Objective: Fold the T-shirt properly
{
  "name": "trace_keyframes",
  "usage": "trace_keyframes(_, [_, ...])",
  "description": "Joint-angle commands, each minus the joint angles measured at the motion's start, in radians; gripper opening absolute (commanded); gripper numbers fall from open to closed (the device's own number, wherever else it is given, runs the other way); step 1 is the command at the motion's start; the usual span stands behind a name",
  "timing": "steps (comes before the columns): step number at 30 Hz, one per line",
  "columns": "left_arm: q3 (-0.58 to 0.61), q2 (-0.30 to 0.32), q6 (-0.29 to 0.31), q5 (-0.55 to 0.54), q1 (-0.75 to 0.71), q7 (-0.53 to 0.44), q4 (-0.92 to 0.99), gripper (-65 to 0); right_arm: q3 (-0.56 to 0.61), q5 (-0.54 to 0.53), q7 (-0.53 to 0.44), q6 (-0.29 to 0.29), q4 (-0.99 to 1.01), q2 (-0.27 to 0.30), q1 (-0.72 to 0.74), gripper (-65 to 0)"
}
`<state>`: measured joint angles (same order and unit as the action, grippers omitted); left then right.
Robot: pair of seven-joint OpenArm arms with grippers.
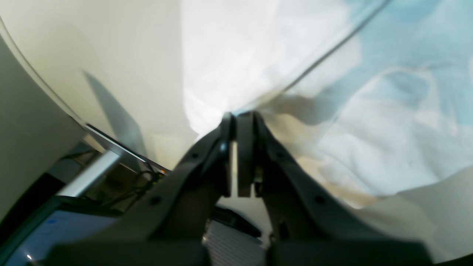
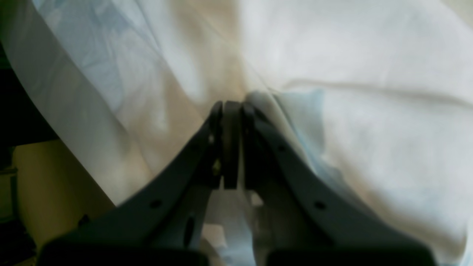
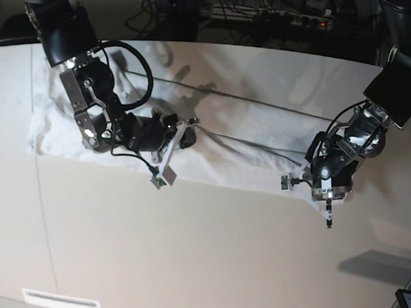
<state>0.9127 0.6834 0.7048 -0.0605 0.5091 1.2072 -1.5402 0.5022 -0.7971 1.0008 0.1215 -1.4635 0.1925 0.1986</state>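
The white T-shirt (image 3: 250,115) lies crumpled across the far half of the off-white table (image 3: 185,250), with a taut crease running between the two arms. At the left of the base view my right gripper (image 3: 185,128) is shut on a bunched fold of the shirt (image 2: 332,129); close up its jaws (image 2: 232,105) are pressed together with cloth at the tips. At the right of the base view my left gripper (image 3: 307,175) sits at the shirt's near edge. Its jaws (image 1: 240,116) are shut, pinching a thin edge of the fabric (image 1: 369,140).
Cables and a power strip (image 3: 297,18) run behind the table's far edge. A screen corner (image 3: 409,306) shows at the near right, also visible below the table edge as a lit screen (image 1: 55,229). Bare tabletop spans the near half.
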Motion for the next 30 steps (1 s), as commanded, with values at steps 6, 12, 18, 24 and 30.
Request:
trace_keyframes(6, [-0.016,0.048,-0.007,0.017,-0.008,0.090,-0.162,-65.0,-0.007,-0.015,-0.015,0.004,-0.021,-0.001,0.023,-62.7])
trace_keyframes(12, [-0.011,0.092,-0.007,0.017,-0.060,0.119,-0.248,-65.0,-0.010,-0.017,-0.017,0.004,-0.058,-0.001,0.045,-62.7])
trace_keyframes(18, [-0.017,0.131,-0.007,0.017,-0.142,0.112,-0.260,-65.0,-0.038,-0.017,-0.015,0.004,-0.125,-0.006,0.080,-62.7])
trace_keyframes(24, [-0.017,0.169,-0.007,0.017,-0.201,0.112,-0.357,-65.0,-0.037,-0.011,-0.015,0.004,-0.118,-0.043,0.086,-62.7])
trace_keyframes(30, [-0.017,0.197,-0.007,0.017,-0.234,0.115,-0.368,-65.0,-0.035,-0.009,-0.015,0.004,-0.116,-0.051,0.086,-62.7])
